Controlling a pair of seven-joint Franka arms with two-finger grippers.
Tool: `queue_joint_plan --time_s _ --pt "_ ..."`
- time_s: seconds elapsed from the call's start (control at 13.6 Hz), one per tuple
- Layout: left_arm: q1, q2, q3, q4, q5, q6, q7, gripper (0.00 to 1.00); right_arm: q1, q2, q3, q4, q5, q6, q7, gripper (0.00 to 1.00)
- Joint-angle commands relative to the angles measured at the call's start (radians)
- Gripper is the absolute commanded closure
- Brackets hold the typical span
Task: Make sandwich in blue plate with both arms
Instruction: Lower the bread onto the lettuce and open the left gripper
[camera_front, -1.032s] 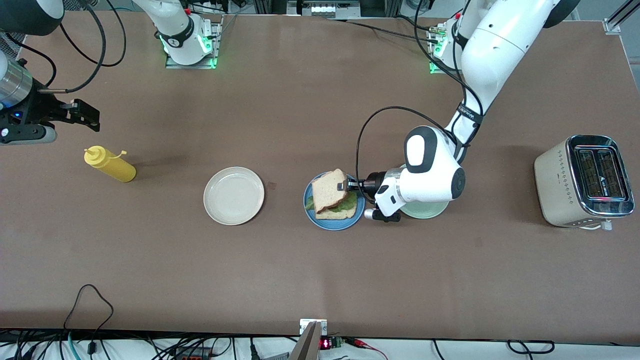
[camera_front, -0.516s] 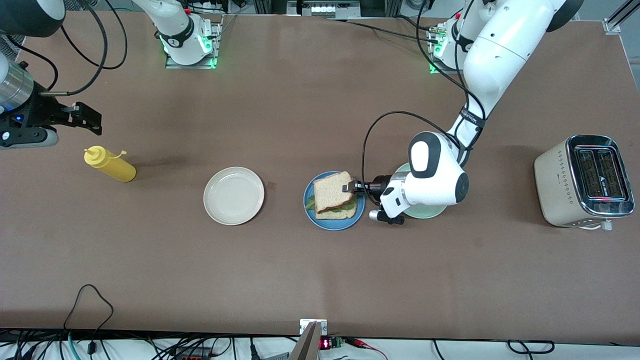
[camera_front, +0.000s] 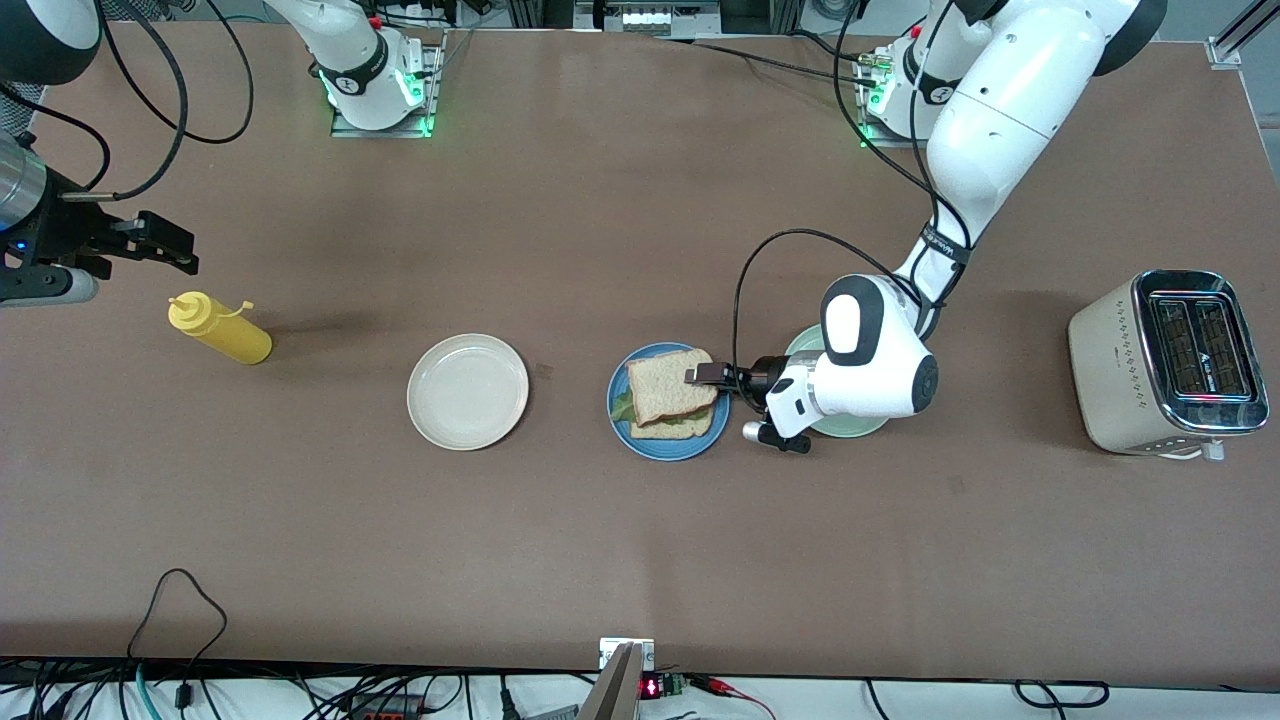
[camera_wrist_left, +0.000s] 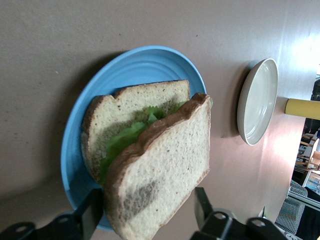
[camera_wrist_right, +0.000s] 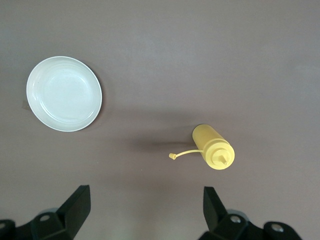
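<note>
**Station Status: Sandwich on the Blue Plate**

We recorded a brown table (camera_front: 600, 540) with both arm bases mounted along its far edge and loose cables hanging off its near edge.

1. Task items. The blue plate (camera_front: 640, 440) sat near the middle of the table. The sandwich (camera_front: 668, 392) lay on it: a lower bread slice, a green lettuce leaf (camera_wrist_left: 125, 142) and a top slice (camera_wrist_left: 160, 175). In the left wrist view the top slice sat tilted, its edge toward the gripper raised and its other edge resting on the lettuce.

2. Left gripper (camera_front: 712, 376). It was low at the plate's rim, on the side toward the left arm's end of the table. Its fingers (camera_wrist_left: 92, 212) stood spread on either side of the raised bread edge. We could not confirm whether either finger touched the slice.

3. Right gripper (camera_front: 165, 243). It hung in the air over the right arm's end of the table, well above and to one side of the yellow squeeze bottle (camera_front: 220, 330). Its fingers (camera_wrist_right: 75, 205) were spread wide and held nothing. This arm waited.

4. Other items. A cream-white plate (camera_front: 467, 391) lay between the bottle and the blue plate. A pale green plate (camera_front: 860, 428) lay beside the blue plate, mostly hidden under the left wrist. A toaster (camera_front: 1165, 362) stood at the left arm's end of the table.
</note>
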Motion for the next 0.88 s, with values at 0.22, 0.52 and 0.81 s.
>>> queue_joint_plan --time_s 0.22,0.52,0.81 --pt "0.041 -0.075 0.015 -0.059 -0.021 -0.024 0.026 0.00 0.003 0.004 0.005 0.017 0.012 -0.023 -0.001 0.00" --pt "0.045 -0.135 0.039 -0.116 -0.015 -0.026 0.022 0.00 -0.001 0.005 0.005 0.017 0.014 -0.023 -0.001 0.00" --pt "0.045 -0.181 0.070 -0.145 0.053 -0.033 0.012 0.00 0.001 0.005 0.005 0.017 0.012 -0.019 -0.001 0.00"
